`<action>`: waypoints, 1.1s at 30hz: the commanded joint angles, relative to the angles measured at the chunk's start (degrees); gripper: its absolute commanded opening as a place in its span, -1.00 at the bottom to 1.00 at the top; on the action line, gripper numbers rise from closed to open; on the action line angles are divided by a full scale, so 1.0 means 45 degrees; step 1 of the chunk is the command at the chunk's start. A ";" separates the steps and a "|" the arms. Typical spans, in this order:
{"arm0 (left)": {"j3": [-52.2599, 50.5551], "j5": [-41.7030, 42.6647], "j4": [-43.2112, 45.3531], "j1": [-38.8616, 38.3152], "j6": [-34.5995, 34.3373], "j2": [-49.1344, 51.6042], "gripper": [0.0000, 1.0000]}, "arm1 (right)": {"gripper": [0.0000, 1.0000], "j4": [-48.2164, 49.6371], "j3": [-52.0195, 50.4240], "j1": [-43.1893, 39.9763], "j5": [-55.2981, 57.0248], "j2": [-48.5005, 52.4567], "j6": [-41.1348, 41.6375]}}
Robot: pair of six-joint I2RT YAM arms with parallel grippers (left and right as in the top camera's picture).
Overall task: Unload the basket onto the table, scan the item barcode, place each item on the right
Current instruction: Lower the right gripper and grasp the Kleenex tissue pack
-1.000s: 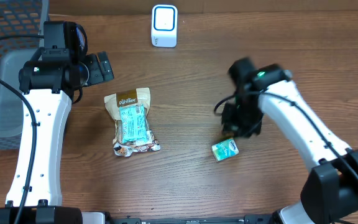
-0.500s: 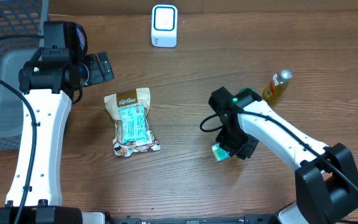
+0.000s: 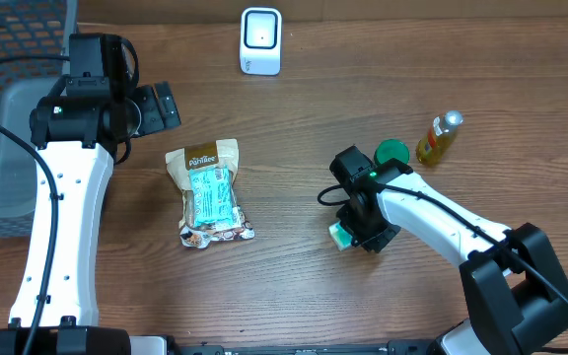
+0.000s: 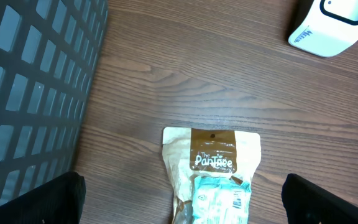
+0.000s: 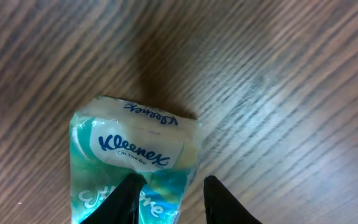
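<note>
wooden table (image 3: 294, 128) with a white scanner (image 3: 260, 40) at the back, a snack pouch (image 3: 208, 193), a tissue pack (image 5: 135, 155), and a green lid (image 3: 391, 153) beside a yellow bottle (image 3: 439, 138)

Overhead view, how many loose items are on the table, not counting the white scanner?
4: the snack bag left of center, the Kleenex pack right of center, the green disc and the yellow bottle further right. Others may be hidden.

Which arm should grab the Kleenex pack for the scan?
Right. The right gripper sits over the Kleenex pack, fingers at its edge; the left gripper hangs open by the snack bag, far off.
</note>
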 commanded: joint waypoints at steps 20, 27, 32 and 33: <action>0.0141 0.0063 0.0015 -0.0015 0.0228 0.0034 0.99 | -0.37 0.1083 -0.0398 0.0029 -0.0049 -0.0005 0.0180; 0.0141 0.0063 0.0015 -0.0015 0.0233 0.0034 0.99 | -0.32 0.3648 -0.0539 0.0034 -0.0296 0.0019 -0.1355; 0.0141 0.0063 0.0015 -0.0015 0.0233 0.0034 0.99 | -0.28 0.5382 -0.0539 0.0039 -0.1724 0.0019 -0.4425; 0.0141 0.0063 0.0015 -0.0015 0.0233 0.0034 0.99 | -0.28 0.5425 -0.0539 0.0039 -0.1719 0.0019 -0.4624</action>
